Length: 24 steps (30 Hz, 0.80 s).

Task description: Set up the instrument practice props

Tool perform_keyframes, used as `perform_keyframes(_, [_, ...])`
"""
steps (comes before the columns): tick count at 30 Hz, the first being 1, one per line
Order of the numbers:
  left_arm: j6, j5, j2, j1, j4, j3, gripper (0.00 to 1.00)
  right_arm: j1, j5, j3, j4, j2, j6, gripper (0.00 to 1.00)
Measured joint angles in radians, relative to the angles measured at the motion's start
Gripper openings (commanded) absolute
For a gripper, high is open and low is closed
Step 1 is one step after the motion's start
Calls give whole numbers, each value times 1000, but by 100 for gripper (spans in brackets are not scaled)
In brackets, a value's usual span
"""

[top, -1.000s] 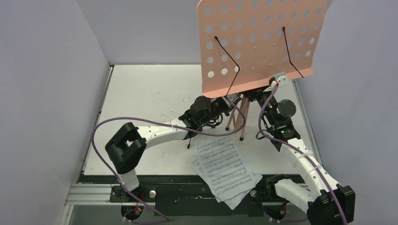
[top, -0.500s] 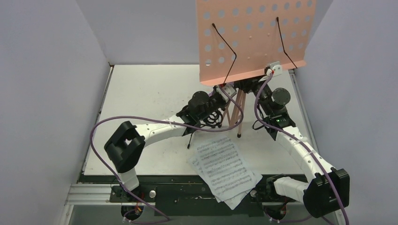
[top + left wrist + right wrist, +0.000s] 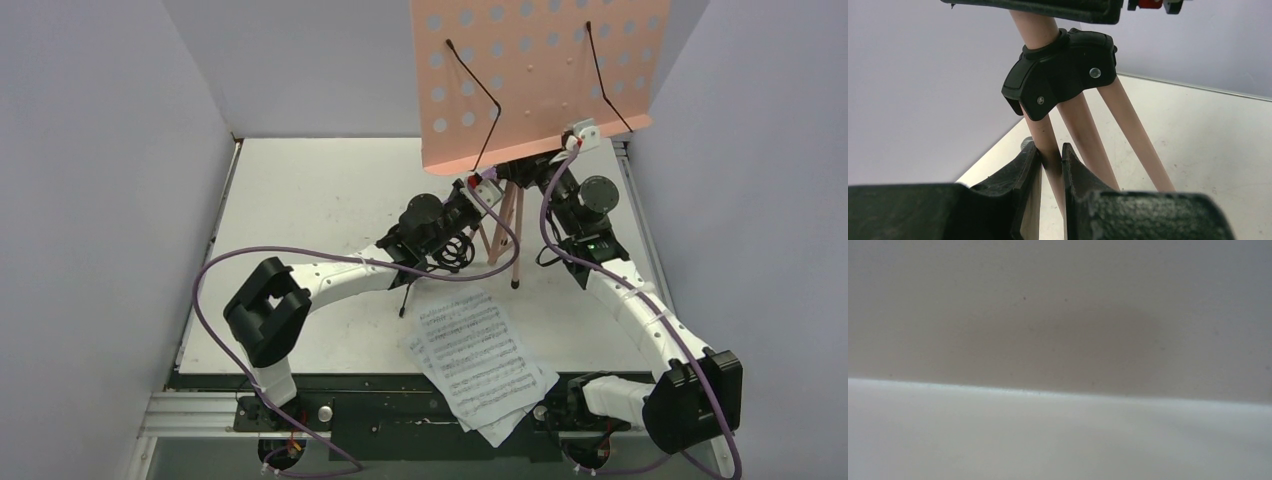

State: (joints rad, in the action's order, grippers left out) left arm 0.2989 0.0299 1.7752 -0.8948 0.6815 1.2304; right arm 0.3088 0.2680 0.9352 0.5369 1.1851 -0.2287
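Note:
The pink perforated music stand (image 3: 530, 80) stands at the back of the table on its tripod legs (image 3: 512, 235). My left gripper (image 3: 482, 205) is shut on one pink leg (image 3: 1053, 165), just below the black leg hub (image 3: 1063, 70). My right gripper reaches under the desk's lower edge (image 3: 560, 150) and is hidden there; its wrist view shows only a blurred pale surface. White sheet-music pages (image 3: 480, 355) lie at the near edge, overhanging it. Black wire parts, perhaps of the small mic stand (image 3: 452, 250), show under my left wrist. The purple microphone is out of view.
Grey walls close in the white table (image 3: 300, 200) on the left, back and right. Purple cables loop from both arms over the table. A black and metal rail (image 3: 380, 410) runs along the near edge.
The stand's desk has moved up and to the left and now stands more upright. Both arms have reached farther back with it. The pages have not moved.

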Motion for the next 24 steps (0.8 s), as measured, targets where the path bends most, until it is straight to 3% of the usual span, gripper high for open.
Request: perform_keyframes(24, [126, 68, 35, -14, 43, -2, 0, -1, 8, 48, -8, 40, 50, 5])
